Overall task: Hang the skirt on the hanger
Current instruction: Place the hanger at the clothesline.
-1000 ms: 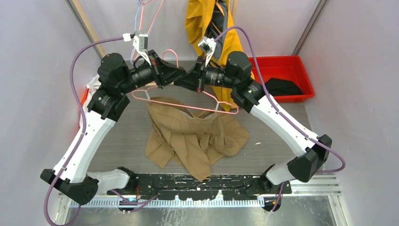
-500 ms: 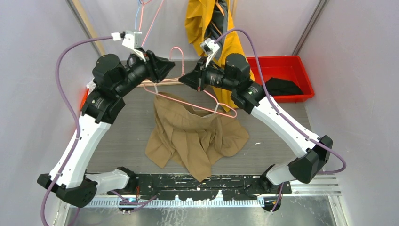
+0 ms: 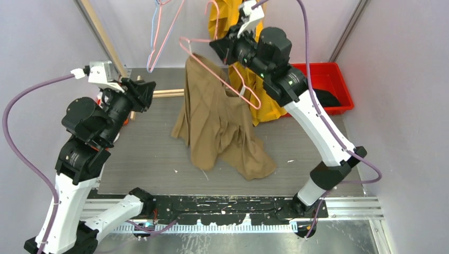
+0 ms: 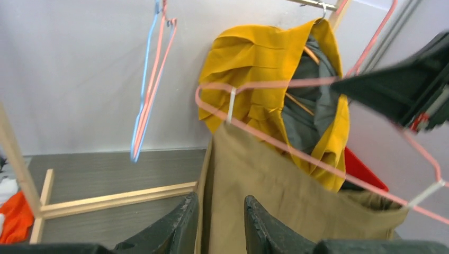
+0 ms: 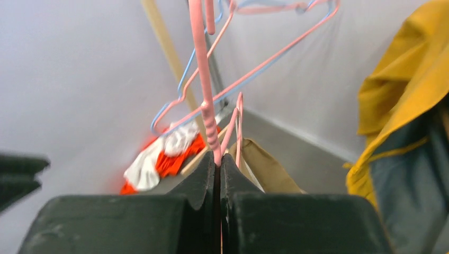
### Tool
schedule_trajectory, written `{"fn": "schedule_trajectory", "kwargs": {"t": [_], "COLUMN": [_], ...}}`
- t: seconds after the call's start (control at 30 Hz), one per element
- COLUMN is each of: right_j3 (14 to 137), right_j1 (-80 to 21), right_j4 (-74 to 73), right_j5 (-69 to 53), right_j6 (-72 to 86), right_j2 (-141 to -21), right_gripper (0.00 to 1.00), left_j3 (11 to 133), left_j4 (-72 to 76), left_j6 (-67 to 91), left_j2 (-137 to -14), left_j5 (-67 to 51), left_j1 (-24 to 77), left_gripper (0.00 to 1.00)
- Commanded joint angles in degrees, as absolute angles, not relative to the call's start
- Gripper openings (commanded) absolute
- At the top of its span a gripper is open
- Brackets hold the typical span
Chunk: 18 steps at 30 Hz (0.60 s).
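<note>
At the back of the table (image 3: 143, 159), the right gripper (image 5: 218, 164) is pinched tight on the neck of the pink hanger (image 5: 204, 79) and holds it high. The tan skirt (image 3: 222, 127) hangs from it by white clips (image 4: 231, 104), tilted, and its hem seems to trail on the table. The left gripper (image 4: 219, 206) sits off to the left with its jaws part-way apart and nothing between them.

The skirt looks mounted, so the step in hand is probably carrying the hanger to the rail. To do it well, pinch the neck firmly, raise it until the hem clears the table, and turn the hook toward the rail, clear of the yellow garment (image 4: 254, 58) and the spare hangers (image 4: 148, 106). A jerk could shake a clip loose.

No brand, label or writing can be read.
</note>
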<state>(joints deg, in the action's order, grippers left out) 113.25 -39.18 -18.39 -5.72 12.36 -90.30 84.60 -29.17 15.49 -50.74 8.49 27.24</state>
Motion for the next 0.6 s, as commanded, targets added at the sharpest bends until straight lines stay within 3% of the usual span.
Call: {"fn": "schedule_trajectory", "kwargs": {"t": [0.0,0.57], "right_j3": [126.96,143.9], "right_j1": [-38.37,-35.65], "right_j4": [-15.04,3.68], "right_j5": [3.36,8.27], "right_j6": [9.73,13.86], "right_j2": [-95.78,-115.0], "right_gripper": [0.01,0.01], "left_j3": [81.4,76.53], "left_j4": [-31.34,-32.34], "left_j6": [15.45,15.74], "left_j2": [-49.43,-48.45], "left_j5": [12.35,10.9], "left_j1": [26.93,26.91], "left_gripper": [0.38,0.38]}}
